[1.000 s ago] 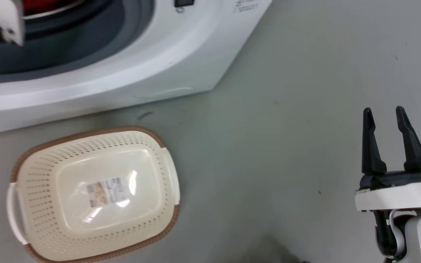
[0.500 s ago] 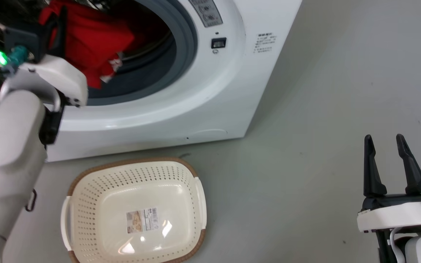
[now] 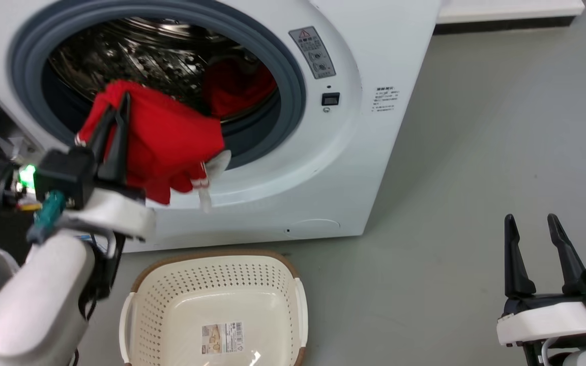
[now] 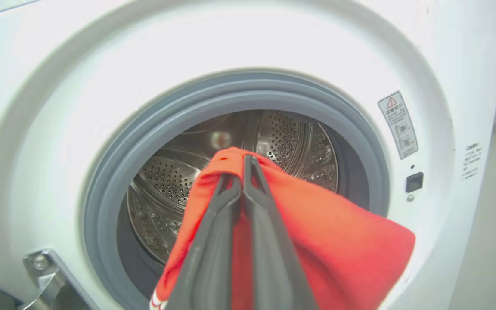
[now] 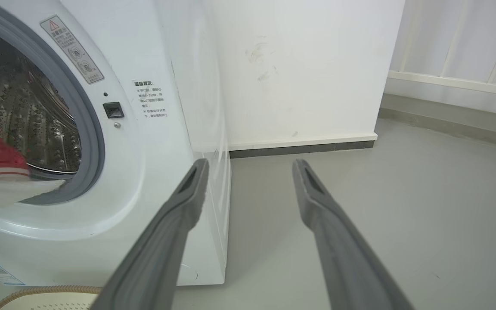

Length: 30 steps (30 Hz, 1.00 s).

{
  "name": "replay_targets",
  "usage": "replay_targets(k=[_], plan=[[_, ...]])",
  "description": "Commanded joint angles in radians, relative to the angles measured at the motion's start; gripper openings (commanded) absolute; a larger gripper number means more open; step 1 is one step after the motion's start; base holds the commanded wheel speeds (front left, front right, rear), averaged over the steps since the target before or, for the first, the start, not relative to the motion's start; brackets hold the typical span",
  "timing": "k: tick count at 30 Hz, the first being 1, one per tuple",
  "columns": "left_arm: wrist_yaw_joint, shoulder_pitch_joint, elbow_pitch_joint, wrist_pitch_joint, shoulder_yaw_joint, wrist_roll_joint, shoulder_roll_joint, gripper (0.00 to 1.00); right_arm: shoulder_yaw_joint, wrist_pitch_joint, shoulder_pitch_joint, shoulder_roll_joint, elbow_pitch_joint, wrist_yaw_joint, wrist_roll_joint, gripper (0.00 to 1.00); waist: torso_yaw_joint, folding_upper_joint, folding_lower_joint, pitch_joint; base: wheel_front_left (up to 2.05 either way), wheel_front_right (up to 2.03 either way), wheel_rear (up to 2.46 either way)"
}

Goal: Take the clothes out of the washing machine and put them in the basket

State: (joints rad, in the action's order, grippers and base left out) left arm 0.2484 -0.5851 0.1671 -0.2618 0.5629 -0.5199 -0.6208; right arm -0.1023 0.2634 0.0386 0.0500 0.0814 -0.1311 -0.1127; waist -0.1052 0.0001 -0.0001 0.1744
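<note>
Moved since half a second ago: left pincer [image 3: 120, 104] with its red garment [image 3: 171, 147], then in the porthole mouth, now higher and further out, with the hem hanging over the white front ring. The head camera has also shifted, so more of the washer front is in frame.

- Left pincer: fingers pressed together, pinching the garment's top fold. Cloth drapes down both sides of the fingers; white-striped trim [image 3: 199, 182] at its lower right corner.
- Second red garment [image 3: 237, 86]: inside the steel drum [image 3: 135, 51], right side, apart from the pincer.
- Washing machine [image 3: 374, 152]: grey porthole rim [image 3: 293, 86] open to view.
- Basket [image 3: 150, 315]: on the floor [image 3: 476, 152], just before the washer, below the held garment; paper label [image 3: 222, 338] on its bottom.
- Right pincer [image 3: 530, 217]: spread, touching nothing, over the floor well right of the basket.
</note>
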Motion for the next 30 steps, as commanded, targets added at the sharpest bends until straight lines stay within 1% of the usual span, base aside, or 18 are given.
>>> replay_targets(k=[1, 7, 9, 11, 15, 17, 19, 24, 30], plan=[[0.017, 0.056, -0.054, -0.004, -0.011, 0.009, -0.012, 0.00, -0.002, 0.002, -0.017, 0.001, 0.003, 0.001, 0.008, 1.00, 0.020, -0.0001, 0.0001, -0.025, 0.00, 0.00, 0.00], [0.049, 0.190, -0.173, 0.008, 0.001, -0.001, -0.036, 0.00, -0.005, 0.002, -0.029, 0.000, -0.003, 0.001, 0.005, 1.00, 0.044, -0.0001, 0.0001, -0.028, 0.00, 0.00, 0.00], [0.044, 0.228, -0.186, 0.022, 0.019, -0.017, -0.024, 0.00, -0.006, 0.002, -0.024, 0.001, -0.009, 0.001, 0.004, 1.00, 0.049, -0.0001, 0.0001, -0.014, 0.00, 0.00, 0.00], [0.038, 0.253, -0.174, 0.032, 0.031, -0.033, -0.018, 0.00, -0.001, 0.002, -0.008, 0.001, -0.014, 0.001, 0.004, 1.00, 0.047, -0.0001, 0.0001, 0.011, 0.00, 0.00, 0.00], [0.022, 0.281, -0.099, 0.029, 0.049, -0.060, 0.010, 0.00, 0.001, 0.002, 0.014, 0.001, -0.024, 0.001, 0.011, 1.00, 0.036, -0.0001, 0.0001, 0.063, 0.00, 0.00, 0.00], [0.006, 0.288, -0.043, 0.028, 0.063, -0.066, 0.024, 0.00, 0.001, 0.002, 0.026, 0.000, -0.029, 0.001, 0.014, 1.00, 0.027, -0.0001, 0.0001, 0.094, 0.00, 0.00, 0.00], [-0.019, 0.283, 0.027, 0.028, 0.080, -0.073, 0.043, 0.00, 0.001, 0.002, 0.039, 0.001, -0.035, 0.001, 0.021, 1.00, 0.017, -0.0001, 0.0001, 0.129, 0.00, 0.00, 0.00], [-0.106, 0.229, 0.222, 0.022, 0.125, -0.086, 0.104, 0.00, 0.006, 0.002, 0.070, 0.000, -0.058, 0.001, 0.024, 1.00, -0.013, -0.0001, 0.0001, 0.232, 0.00, 0.00, 0.00], [-0.185, 0.121, 0.482, 0.013, 0.166, -0.061, 0.181, 0.00, 0.013, 0.002, 0.100, 0.000, -0.093, 0.001, 0.012, 1.00, -0.045, -0.0001, 0.0001, 0.365, 0.00, 0.00, 0.00]])
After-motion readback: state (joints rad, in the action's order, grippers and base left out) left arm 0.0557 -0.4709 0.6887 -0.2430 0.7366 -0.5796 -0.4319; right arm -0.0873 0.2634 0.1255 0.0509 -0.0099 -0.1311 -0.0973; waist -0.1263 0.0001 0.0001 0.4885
